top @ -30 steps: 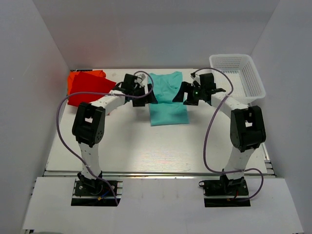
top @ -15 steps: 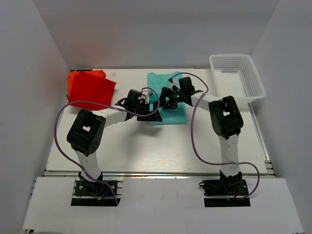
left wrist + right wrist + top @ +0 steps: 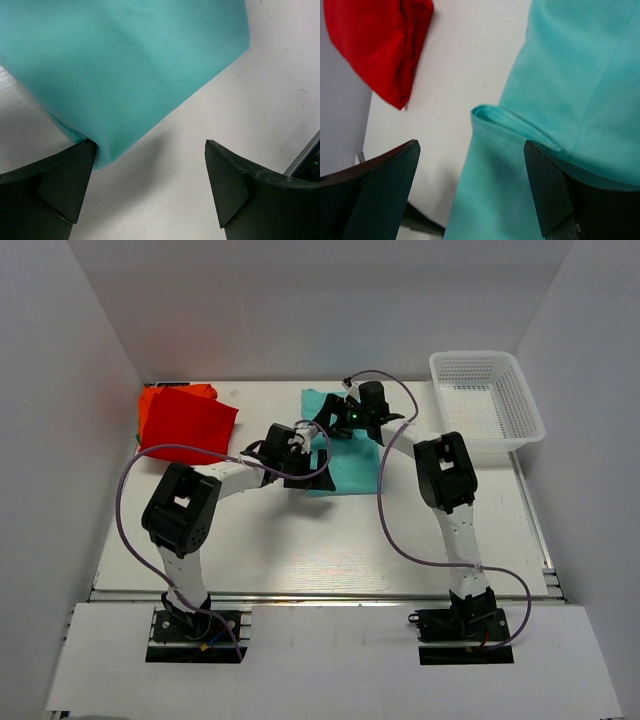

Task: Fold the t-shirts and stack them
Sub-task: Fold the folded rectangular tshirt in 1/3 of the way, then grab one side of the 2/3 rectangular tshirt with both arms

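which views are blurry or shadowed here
Left wrist: sharp, the teal shirt shows its weave and casts a soft shadow on the table under its edge. Right wrist: softer, with the teal shirt and red shirt slightly blurred. Top external: evenly lit, no glare.

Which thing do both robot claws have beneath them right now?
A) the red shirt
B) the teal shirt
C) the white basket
B: the left gripper and the right gripper are both open at the edges of the teal shirt, while the red shirt and the basket lie off to either side.
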`<state>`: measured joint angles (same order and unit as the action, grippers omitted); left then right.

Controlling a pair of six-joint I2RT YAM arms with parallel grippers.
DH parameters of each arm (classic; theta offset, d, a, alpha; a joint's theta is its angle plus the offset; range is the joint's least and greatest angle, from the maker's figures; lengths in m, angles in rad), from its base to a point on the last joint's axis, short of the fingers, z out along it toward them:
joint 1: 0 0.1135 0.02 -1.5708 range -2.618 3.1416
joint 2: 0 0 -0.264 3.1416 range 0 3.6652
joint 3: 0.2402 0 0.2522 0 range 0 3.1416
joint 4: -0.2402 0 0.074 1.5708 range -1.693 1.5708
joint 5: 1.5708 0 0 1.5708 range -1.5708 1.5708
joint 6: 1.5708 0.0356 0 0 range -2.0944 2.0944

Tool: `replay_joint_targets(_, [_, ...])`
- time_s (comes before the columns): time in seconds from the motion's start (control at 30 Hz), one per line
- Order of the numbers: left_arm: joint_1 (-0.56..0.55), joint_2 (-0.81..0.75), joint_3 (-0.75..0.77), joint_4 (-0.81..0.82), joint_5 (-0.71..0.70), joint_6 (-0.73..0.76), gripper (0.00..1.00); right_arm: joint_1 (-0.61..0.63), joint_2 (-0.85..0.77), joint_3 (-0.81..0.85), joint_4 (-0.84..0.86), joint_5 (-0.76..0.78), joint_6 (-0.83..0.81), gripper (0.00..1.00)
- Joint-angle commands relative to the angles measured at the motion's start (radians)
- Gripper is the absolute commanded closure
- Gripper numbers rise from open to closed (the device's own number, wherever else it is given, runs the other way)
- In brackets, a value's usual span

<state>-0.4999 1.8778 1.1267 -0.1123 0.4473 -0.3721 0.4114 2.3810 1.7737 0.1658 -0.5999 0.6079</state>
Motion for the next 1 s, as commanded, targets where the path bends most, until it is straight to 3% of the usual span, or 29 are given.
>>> replay_joint_targets(0.0, [-0.005,-0.011,0.042,-0.032,-0.021,0.022,0.0,-0.008,0.055,0.124,-0.003,0.064,0.012,0.1])
replay_joint_targets(0.23, [-0.005,-0.065,0.01,-0.093,-0.09,0.041,0.0,-0.023,0.017,0.182,0.038,0.078,-0.023,0.1])
replay_joint_targets(0.4, [0.004,-0.118,0.001,-0.133,-0.165,0.041,0.0,-0.031,-0.152,0.087,-0.005,0.107,-0.14,0.1])
replay_joint_targets(0.5, [0.018,-0.128,-0.008,-0.158,-0.189,0.032,0.0,-0.048,-0.293,-0.083,-0.028,0.13,-0.171,0.1])
replay_joint_targets(0.53, [0.018,-0.128,-0.008,-0.167,-0.215,0.022,0.0,-0.054,-0.36,-0.24,-0.023,0.135,-0.157,0.1])
replay_joint_targets(0.7, [0.018,-0.082,0.045,-0.234,-0.3,0.022,0.0,-0.095,-0.62,-0.615,0.006,0.228,-0.161,0.1])
replay_joint_targets(0.8, [0.018,-0.036,0.059,-0.234,-0.289,0.022,0.0,-0.111,-0.664,-0.697,-0.139,0.253,-0.229,0.1])
replay_joint_targets(0.93, [0.009,-0.009,0.059,-0.225,-0.289,0.022,0.1,-0.134,-0.683,-0.741,-0.256,0.321,-0.258,0.1])
replay_joint_targets(0.97, [0.009,0.001,0.059,-0.225,-0.289,0.022,0.2,-0.14,-0.692,-0.779,-0.259,0.33,-0.248,0.1])
